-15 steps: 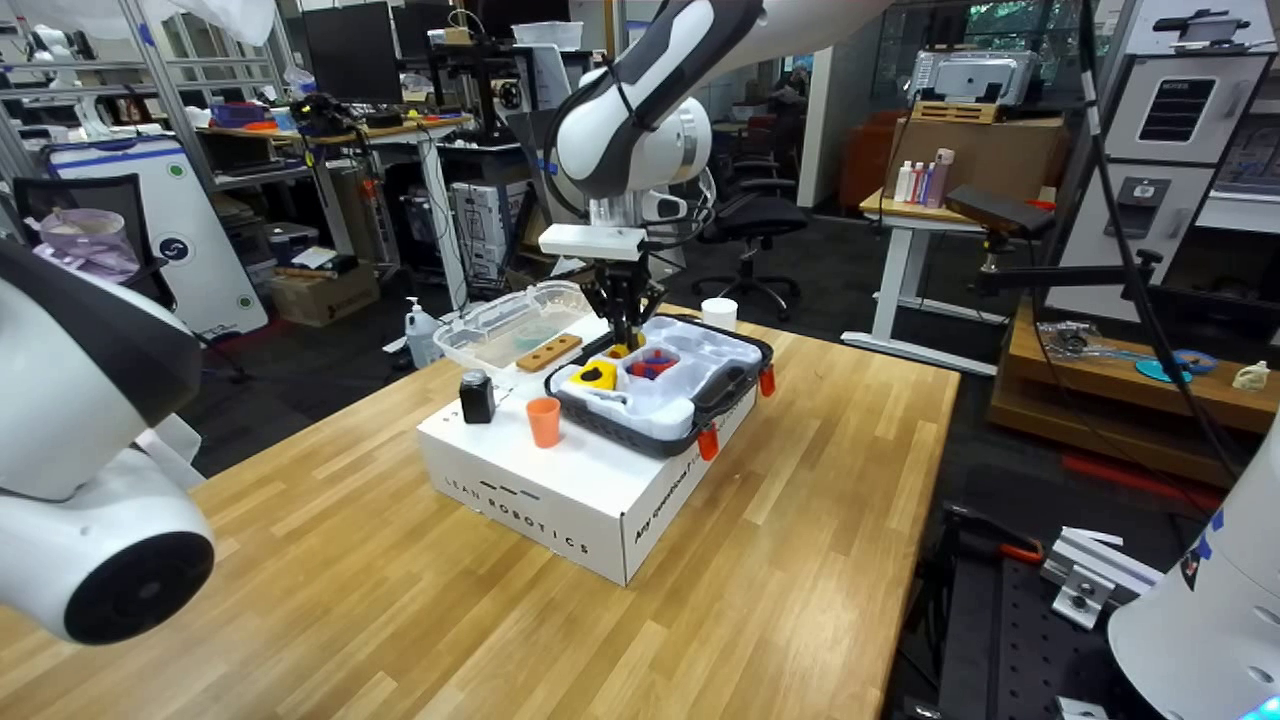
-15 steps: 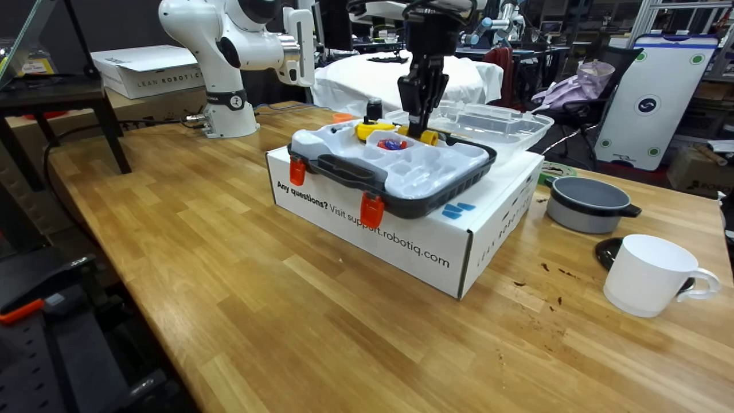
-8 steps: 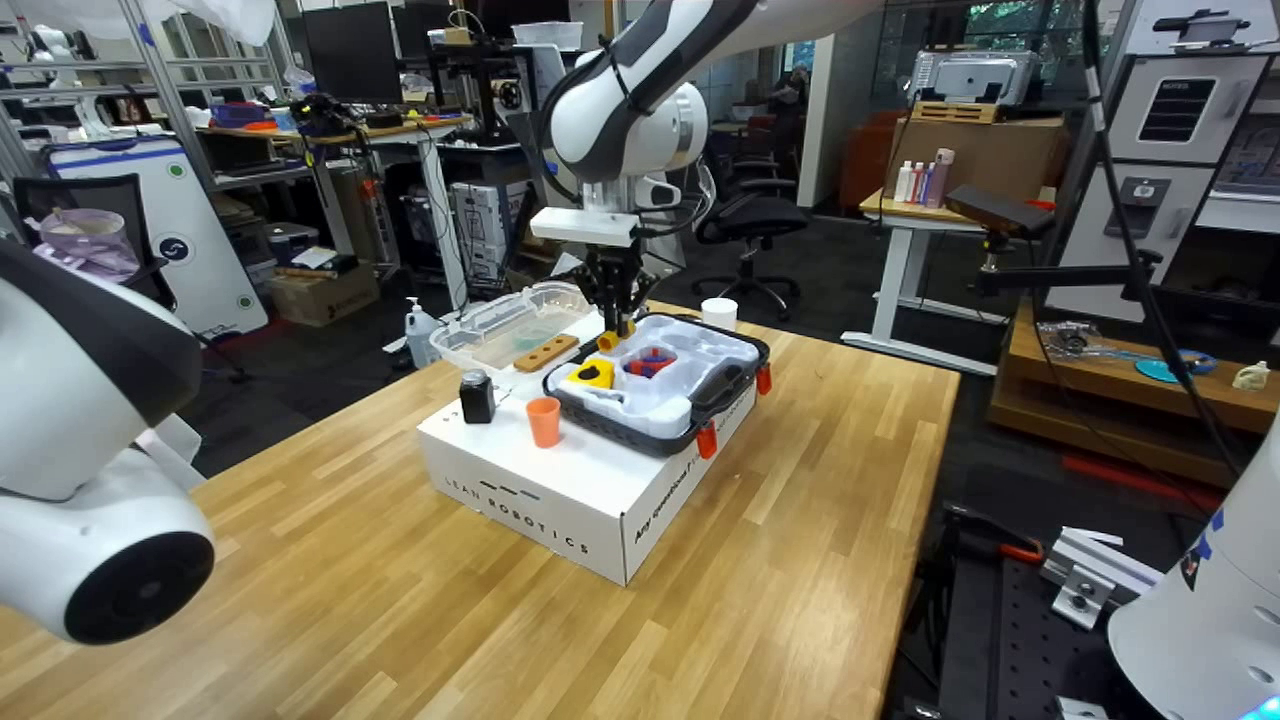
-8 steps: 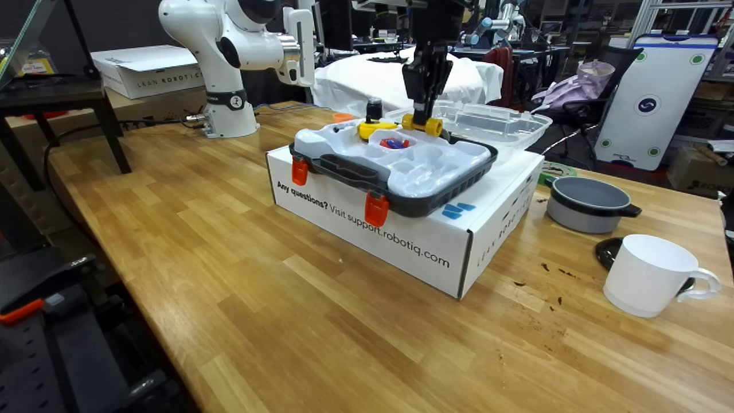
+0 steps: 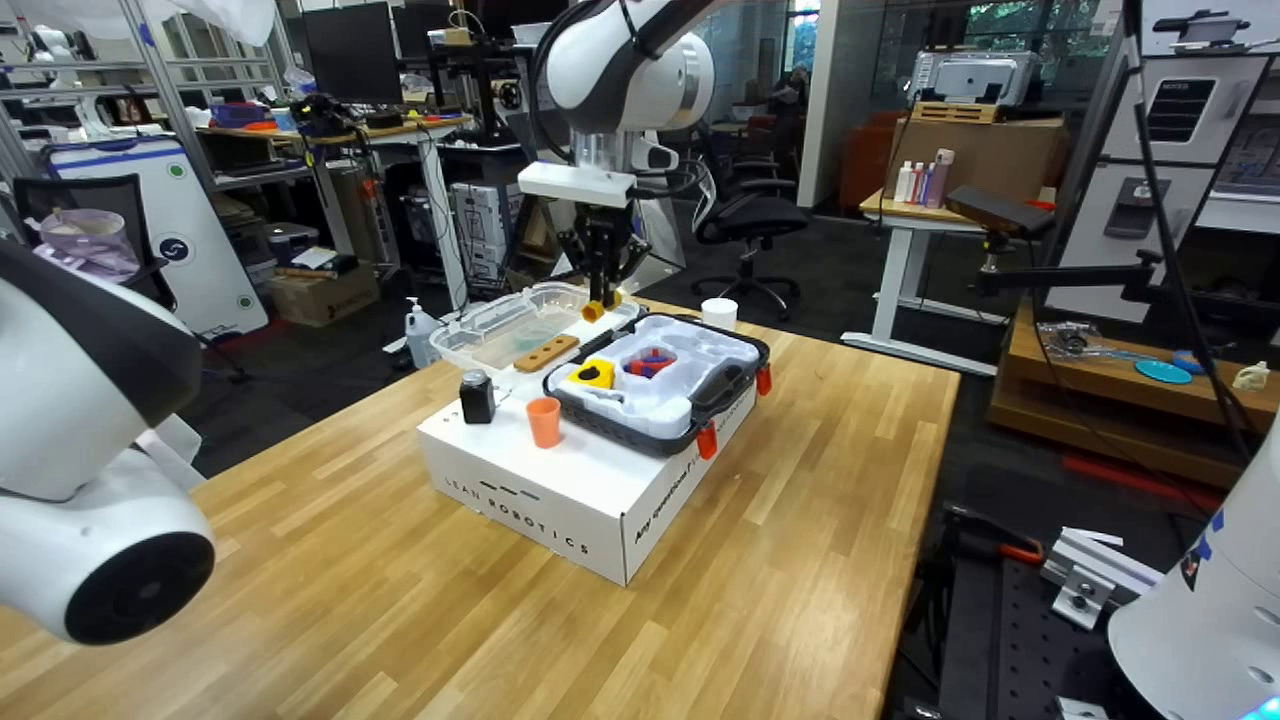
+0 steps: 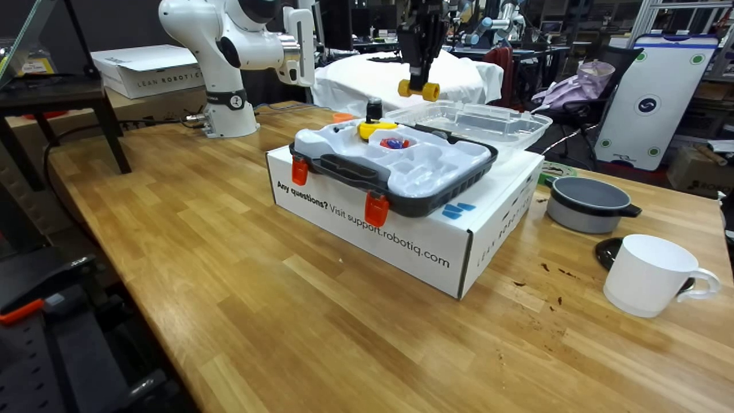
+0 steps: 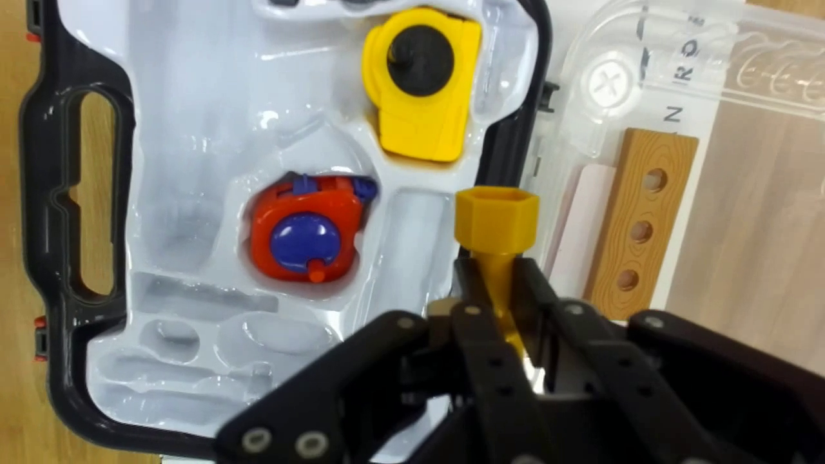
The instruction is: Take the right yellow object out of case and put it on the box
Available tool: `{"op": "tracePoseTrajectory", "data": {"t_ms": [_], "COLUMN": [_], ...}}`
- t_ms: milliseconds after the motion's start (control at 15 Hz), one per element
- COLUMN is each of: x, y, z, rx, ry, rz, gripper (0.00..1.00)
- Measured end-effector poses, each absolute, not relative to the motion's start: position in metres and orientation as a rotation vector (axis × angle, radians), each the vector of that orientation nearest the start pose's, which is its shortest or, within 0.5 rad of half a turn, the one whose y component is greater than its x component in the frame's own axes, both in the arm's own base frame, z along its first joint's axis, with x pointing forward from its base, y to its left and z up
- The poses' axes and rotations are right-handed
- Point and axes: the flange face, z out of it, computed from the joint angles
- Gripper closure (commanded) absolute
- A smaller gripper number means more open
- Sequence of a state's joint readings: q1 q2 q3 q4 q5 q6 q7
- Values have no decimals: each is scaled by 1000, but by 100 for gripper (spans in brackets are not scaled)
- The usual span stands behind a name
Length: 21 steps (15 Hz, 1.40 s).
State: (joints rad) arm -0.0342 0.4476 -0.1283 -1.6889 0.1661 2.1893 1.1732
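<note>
Status: pick looks done, place pending. We're calling it past halfway.

We're holding the yellow hex-ended piece point(image 7: 496, 219) in the gripper point(image 7: 497, 277): jaws are clamping across its shank, hex end poking out ahead of the tips in the wrist view. We're reading it as the right yellow object, since the other yellow piece point(image 7: 425, 129), the one with the black disc, is sitting in its pocket ahead of the gripper and a bit left. The red-and-blue item point(image 7: 305, 241) is sitting in its own pocket, left of the gripper.

Done: grasp, and out of the case point(image 6: 427, 206). In both exterior views we're seeing the piece hanging above the case, apart from it. In the wrist view the case is spreading left of the gripper, the clear lid point(image 6: 530, 133) right.

Left: getting it onto the box point(image 5: 570, 475). That's lying below the gripper, under the case; the piece isn't touching it yet. We're judging the next move as sideways off the case, then down, release, back away. White box top is showing lower than the gripper, by the orange cup point(image 5: 544, 423) and black bottle point(image 5: 477, 396); we're favouring that side.

Watch: the lid and the brown strip point(image 7: 648, 206) are lying just right of the gripper in the wrist view. Lowering straight down here, we're likely risking landing on plastic instead of box.
</note>
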Motion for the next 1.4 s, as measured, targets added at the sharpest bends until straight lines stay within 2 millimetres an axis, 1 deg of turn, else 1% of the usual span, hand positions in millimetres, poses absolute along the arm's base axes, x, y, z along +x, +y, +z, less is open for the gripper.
{"op": "tracePoseTrajectory", "data": {"t_ms": [200, 333, 600, 867, 1000, 1200, 1400], "x": [652, 638, 610, 587, 579, 571, 566], "y": [-81, -72, -42, -6, 9, 30, 44], "z": [364, 371, 380, 384, 385, 380, 373], "rx": [-2343, -2378, -2494, -2609, -2660, -2749, -2849], "ry": [1914, 1861, 1691, 1502, 1407, 1232, 1003], "rz": [-15, -4, 26, 48, 54, 69, 87], "gripper": [96, 96, 96, 96, 96, 96, 96]}}
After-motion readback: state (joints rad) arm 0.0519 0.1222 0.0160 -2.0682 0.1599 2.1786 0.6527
